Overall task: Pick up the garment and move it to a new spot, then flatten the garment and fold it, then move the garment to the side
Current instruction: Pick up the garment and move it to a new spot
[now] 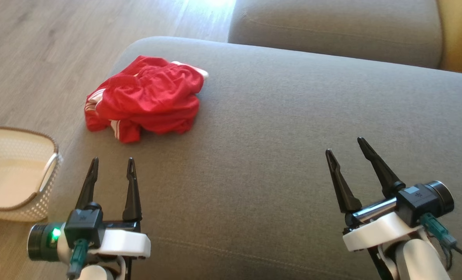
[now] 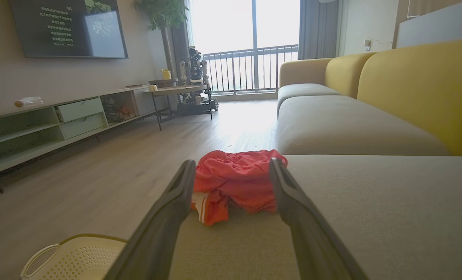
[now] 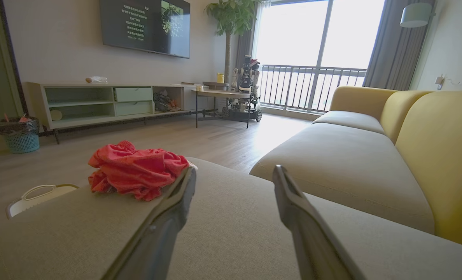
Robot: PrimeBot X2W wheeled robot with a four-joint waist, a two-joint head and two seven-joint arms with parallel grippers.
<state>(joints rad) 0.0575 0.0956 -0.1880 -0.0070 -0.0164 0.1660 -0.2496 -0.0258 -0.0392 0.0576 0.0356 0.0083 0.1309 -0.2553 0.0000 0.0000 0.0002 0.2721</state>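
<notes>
Upper left, the garment (image 1: 145,99) is red with white stripes; the sofa (image 1: 277,155) is grey; the lower-left basket (image 1: 25,212) cream, perforated, brown-rimmed.

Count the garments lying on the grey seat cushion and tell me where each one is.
1. A crumpled red garment with white trim lies near the far left corner of the cushion, ahead of the open left gripper. Its folds could hide another piece.
</notes>
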